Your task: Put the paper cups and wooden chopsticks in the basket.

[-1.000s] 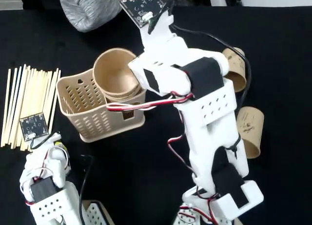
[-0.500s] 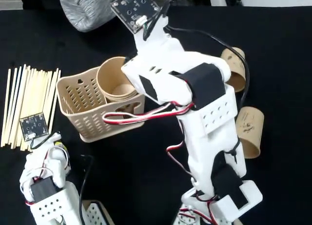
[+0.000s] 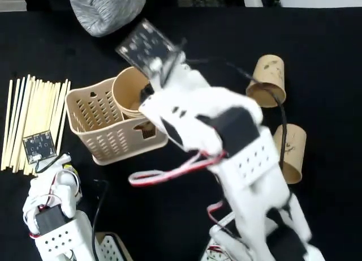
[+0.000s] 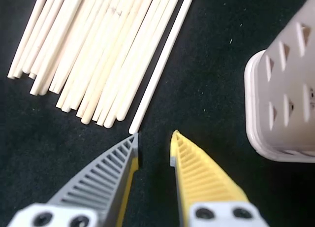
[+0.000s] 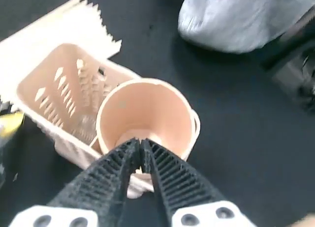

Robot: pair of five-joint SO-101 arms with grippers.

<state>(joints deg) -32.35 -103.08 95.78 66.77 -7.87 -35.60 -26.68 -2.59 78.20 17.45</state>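
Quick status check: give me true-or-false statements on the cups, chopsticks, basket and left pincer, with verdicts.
1. Two tan paper cups lie on their sides on the black table. True.
2. The beige slotted plastic basket is empty. False: stacked paper cups sit in it.
3. The pale wooden chopsticks lie on the table beside the basket. True.
4. The left pincer grips a chopstick. False: it is open, holding nothing, near the chopstick ends.

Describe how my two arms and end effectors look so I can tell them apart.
Both arms are white shells with black motor blocks. The right arm carries red, white and black cables; the left arm shows red wires and a black cable. The left end effector has ribbed, pointed fingers, one grey, one yellow; the right end effector has two black ones.
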